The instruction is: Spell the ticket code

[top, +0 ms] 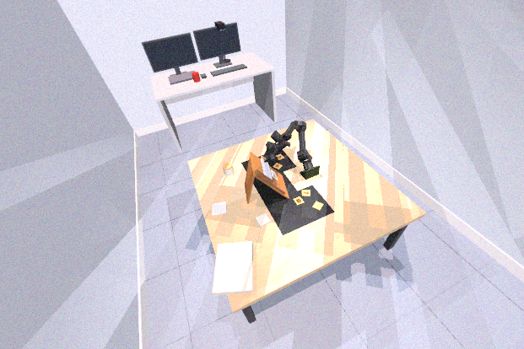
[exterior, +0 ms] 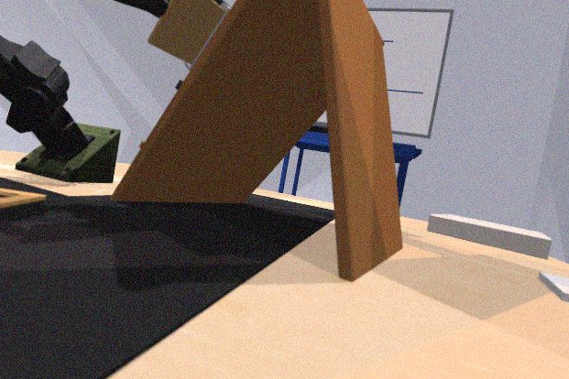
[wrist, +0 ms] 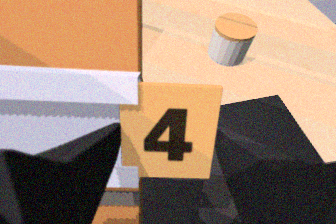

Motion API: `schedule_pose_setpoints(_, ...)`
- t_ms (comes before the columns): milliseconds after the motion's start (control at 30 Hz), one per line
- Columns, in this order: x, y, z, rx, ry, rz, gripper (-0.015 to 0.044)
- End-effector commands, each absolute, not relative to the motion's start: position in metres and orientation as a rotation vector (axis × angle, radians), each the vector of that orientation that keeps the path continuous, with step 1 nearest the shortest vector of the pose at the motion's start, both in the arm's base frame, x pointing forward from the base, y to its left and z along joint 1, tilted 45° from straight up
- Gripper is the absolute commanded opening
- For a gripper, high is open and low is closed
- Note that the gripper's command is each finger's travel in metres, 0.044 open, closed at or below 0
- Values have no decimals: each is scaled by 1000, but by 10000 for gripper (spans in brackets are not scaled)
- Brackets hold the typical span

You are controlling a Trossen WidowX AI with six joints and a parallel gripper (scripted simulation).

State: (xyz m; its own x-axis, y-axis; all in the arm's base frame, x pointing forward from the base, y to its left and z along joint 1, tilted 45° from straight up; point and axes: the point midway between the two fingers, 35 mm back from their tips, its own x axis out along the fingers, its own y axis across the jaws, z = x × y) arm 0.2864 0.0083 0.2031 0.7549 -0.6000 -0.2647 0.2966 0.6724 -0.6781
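Where the rail's end meets open air, gripping the "4" tile (exterior: 188, 31) (wrist: 171, 131) between both fingertips, tile overlapping the rail (wrist: 64, 90).

1. Your tile (exterior: 187, 29) (wrist: 176, 131) is yellow-orange with a black 4.
2. Your board (top: 273, 179) (exterior: 256, 92) (wrist: 64, 32) is orange-brown; its rail (wrist: 64, 85) is whitish.
3. Your mat (top: 290, 215) (exterior: 49, 293) (wrist: 269, 130) is black.
4. Your mug (top: 196, 77) is red.

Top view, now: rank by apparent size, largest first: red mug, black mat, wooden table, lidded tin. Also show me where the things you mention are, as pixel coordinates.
1. wooden table (top: 362, 181)
2. black mat (top: 292, 219) (wrist: 274, 125)
Then lidded tin (top: 228, 169) (wrist: 231, 47) and red mug (top: 196, 77): too alike to rank.
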Motion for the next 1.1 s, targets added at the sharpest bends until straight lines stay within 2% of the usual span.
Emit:
schedule_pose_setpoints(0, 287, 10, 201, -655, 503, -532, 0)
schedule_pose_setpoints(1067, 292, 20, 190, -654, 502, -532, 0)
